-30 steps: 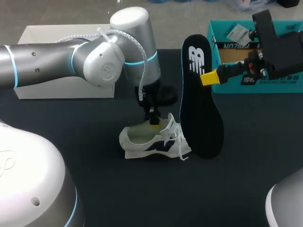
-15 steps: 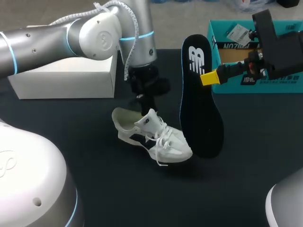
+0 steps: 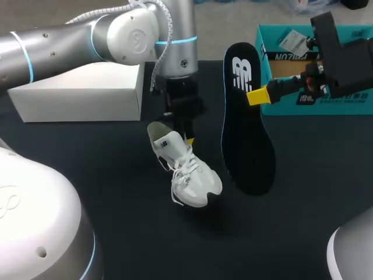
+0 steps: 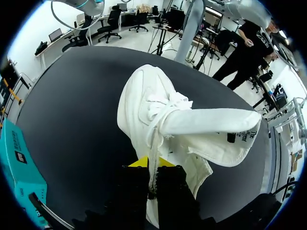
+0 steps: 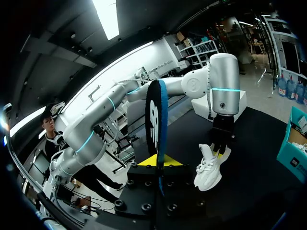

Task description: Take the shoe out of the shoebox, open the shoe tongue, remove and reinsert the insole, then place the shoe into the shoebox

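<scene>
While the head view has both arms in frame, I read the left claw (image 3: pixel 185 138) as clamped on the side rim of the shoe (image 3: pixel 187 174). The shoe's toe is tipped down toward the counter (image 3: pixel 116 175), and its long axis runs from far-left heel to near-right toe. Just right of it, apart from it, the right claw (image 3: pixel 257 95) pinches the insole (image 3: pixel 247 125) by its edge. The insole's length runs far to near, roughly in line with the shoe, and the teal shoebox (image 3: pixel 315 106) sits farther right at the far side. In the left wrist view the shoe (image 4: pixel 158 108) stretches straight ahead of the left claw (image 4: pixel 152 168), a strip of its upper nipped between the dark fingers. In the right wrist view the insole (image 5: pixel 157 115) stands edge-on out of the right claw (image 5: pixel 157 162), with the shoe (image 5: pixel 210 167) hanging off to one side under the left claw (image 5: pixel 219 149). My judgement: reinsertion comes next, so the right arm must bring the insole's near end left to the shoe's mouth.
</scene>
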`<state>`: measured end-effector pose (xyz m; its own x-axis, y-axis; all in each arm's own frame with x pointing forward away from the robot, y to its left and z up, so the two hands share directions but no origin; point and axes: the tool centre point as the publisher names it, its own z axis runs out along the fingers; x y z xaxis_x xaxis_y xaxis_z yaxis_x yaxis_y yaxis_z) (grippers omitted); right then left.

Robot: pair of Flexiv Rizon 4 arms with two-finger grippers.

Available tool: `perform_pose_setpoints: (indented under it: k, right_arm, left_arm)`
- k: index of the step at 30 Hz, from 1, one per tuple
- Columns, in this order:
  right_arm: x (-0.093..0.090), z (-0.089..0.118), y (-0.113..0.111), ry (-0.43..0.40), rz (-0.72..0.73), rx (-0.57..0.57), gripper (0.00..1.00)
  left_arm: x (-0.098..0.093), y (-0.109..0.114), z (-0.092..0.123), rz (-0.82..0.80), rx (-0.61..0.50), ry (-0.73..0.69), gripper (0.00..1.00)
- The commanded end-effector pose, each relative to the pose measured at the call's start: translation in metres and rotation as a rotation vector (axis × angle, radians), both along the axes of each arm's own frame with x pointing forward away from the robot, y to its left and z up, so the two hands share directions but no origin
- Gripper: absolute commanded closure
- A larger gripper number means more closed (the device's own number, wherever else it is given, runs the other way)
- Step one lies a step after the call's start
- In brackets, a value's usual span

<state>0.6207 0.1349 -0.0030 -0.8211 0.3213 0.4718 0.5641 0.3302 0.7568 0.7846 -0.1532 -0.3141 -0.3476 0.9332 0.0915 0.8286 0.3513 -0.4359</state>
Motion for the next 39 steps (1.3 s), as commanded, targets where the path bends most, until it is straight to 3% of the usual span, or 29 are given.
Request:
perform_pose_setpoints:
  k: [1,10,23,32,39]
  right_arm:
    - [0.003,0.000,0.003,0.003,0.002,-0.004,1.00]
    - [0.003,0.000,0.003,0.003,0.002,-0.004,1.00]
    - [0.003,0.000,0.003,0.003,0.002,-0.004,1.00]
    - [0.003,0.000,0.003,0.003,0.002,-0.004,1.00]
    - [0.003,0.000,0.003,0.003,0.002,-0.004,1.00]
  left_arm:
    - [0.013,-0.007,0.003,-0.201,0.060,0.012,1.00]
    - [0.022,-0.020,0.004,-0.332,0.217,-0.073,1.00]
    - [0.024,-0.022,-0.008,-0.309,0.250,-0.088,1.00]
    - [0.028,-0.040,-0.020,-0.395,0.390,-0.130,1.00]
    - [0.030,-0.054,-0.034,-0.451,0.427,-0.130,1.00]
